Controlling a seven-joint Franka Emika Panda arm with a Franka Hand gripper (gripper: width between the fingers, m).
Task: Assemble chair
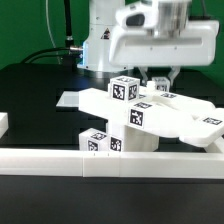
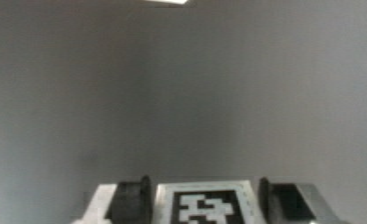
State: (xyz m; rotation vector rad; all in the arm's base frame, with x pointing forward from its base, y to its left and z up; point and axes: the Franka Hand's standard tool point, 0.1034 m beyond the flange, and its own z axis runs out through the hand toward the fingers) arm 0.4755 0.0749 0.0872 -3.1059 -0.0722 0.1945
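The chair parts are matte white pieces with black-and-white tags, heaped in the middle of the table. A flat panel (image 1: 185, 120) lies tilted across the pile. A tagged block (image 1: 125, 90) sticks up on top, and smaller tagged blocks (image 1: 97, 143) stand in front. My gripper (image 1: 158, 82) hangs just behind the pile, its fingertips low among the top parts. In the wrist view the dark fingers (image 2: 137, 196) stand close against both sides of a white tagged piece (image 2: 206, 205). The gripper (image 2: 206, 198) is shut on that piece.
A plain low white border wall (image 1: 110, 162) runs along the front, with a short bit (image 1: 4, 122) at the exterior view's left. The marker board (image 1: 68, 98) lies flat behind the pile at the left. The robot's base (image 1: 100, 40) stands at the back on the black table.
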